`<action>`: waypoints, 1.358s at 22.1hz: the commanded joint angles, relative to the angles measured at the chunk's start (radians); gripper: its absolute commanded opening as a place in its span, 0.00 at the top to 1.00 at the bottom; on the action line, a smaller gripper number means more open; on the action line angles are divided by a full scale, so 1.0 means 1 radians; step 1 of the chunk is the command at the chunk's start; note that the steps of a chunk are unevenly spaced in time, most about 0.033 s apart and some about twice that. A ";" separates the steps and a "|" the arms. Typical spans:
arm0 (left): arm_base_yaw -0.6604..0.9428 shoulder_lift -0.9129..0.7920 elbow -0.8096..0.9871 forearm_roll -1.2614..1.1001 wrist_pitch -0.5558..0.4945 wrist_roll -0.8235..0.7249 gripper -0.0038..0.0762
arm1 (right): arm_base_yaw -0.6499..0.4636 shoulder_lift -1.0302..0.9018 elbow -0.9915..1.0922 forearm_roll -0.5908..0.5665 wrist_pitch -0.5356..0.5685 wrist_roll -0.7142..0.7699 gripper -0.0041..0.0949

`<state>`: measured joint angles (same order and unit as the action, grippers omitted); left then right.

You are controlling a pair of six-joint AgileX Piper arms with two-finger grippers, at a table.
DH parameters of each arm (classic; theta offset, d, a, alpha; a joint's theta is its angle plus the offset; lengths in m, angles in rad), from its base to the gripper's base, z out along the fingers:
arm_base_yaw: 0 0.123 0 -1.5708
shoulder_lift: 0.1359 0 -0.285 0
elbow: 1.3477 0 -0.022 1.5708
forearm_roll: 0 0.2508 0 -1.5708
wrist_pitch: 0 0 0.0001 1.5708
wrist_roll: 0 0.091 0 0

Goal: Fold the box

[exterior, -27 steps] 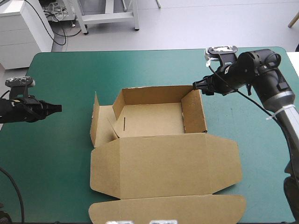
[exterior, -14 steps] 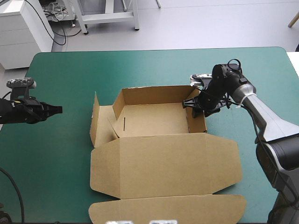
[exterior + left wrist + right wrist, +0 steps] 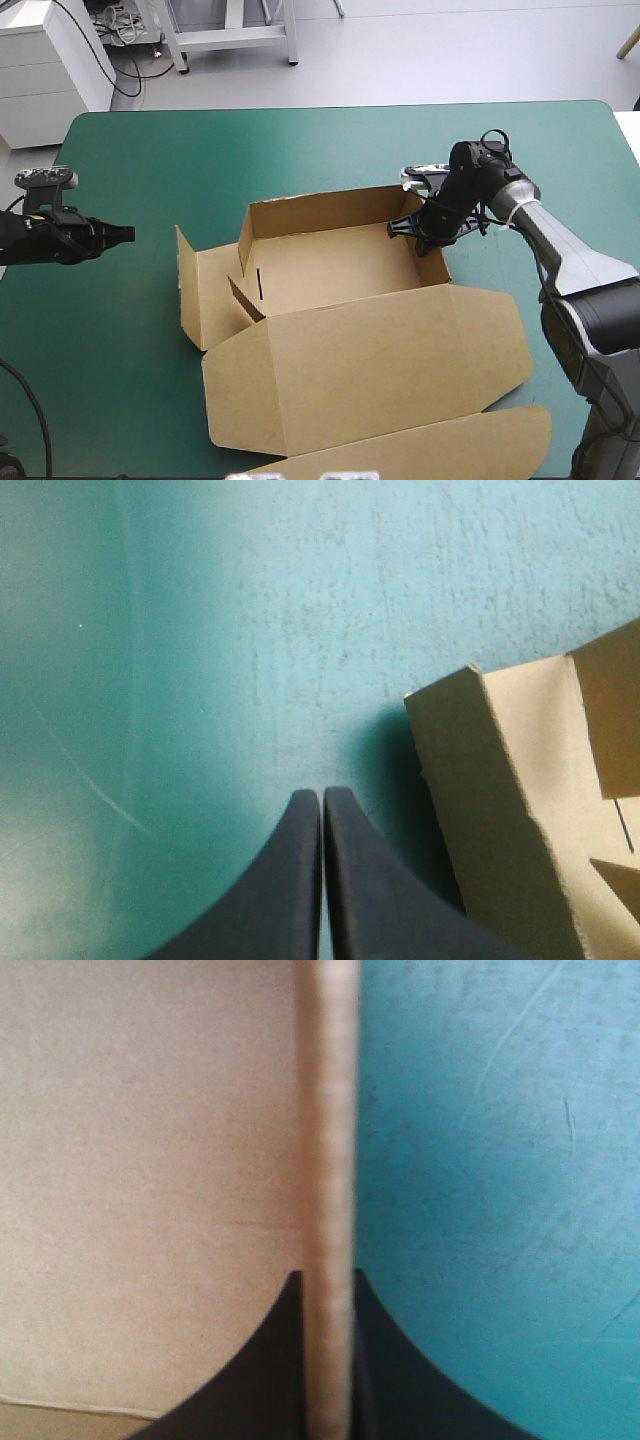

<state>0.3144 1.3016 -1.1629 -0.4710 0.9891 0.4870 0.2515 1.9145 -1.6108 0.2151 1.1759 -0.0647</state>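
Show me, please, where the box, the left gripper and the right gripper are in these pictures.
box [image 3: 330, 265]: high view, on the teal-green cover.
left gripper [image 3: 322, 798]: left wrist view, where its shut fingertips meet.
right gripper [image 3: 327, 1280]: right wrist view, midway between fingertips pinching the box's wall.

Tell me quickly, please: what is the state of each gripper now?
Left gripper: shut, holding nothing, beside the box.
Right gripper: shut on the box's right wall.

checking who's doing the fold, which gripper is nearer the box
Right. The right gripper is shut on the right wall of the box; the left gripper hangs shut over the teal-green cover, apart from its left side.
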 commanded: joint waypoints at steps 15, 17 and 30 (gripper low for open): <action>0.001 -0.027 -0.024 -0.249 -0.028 -0.005 0.11 | -0.278 -0.388 -0.063 0.166 -0.005 -0.160 0.98; 0.001 -0.027 -0.024 -0.282 -0.028 -0.005 0.07 | -0.278 -0.408 -0.063 0.190 -0.005 -0.160 0.98; -0.006 -0.024 -0.024 -0.573 0.172 0.071 0.07 | -0.276 -0.438 -0.063 0.370 -0.007 -0.194 0.98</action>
<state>0.3142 1.3016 -1.1629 -0.9215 1.1446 0.5319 -0.0183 1.5050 -1.6425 0.5204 1.2054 -0.2565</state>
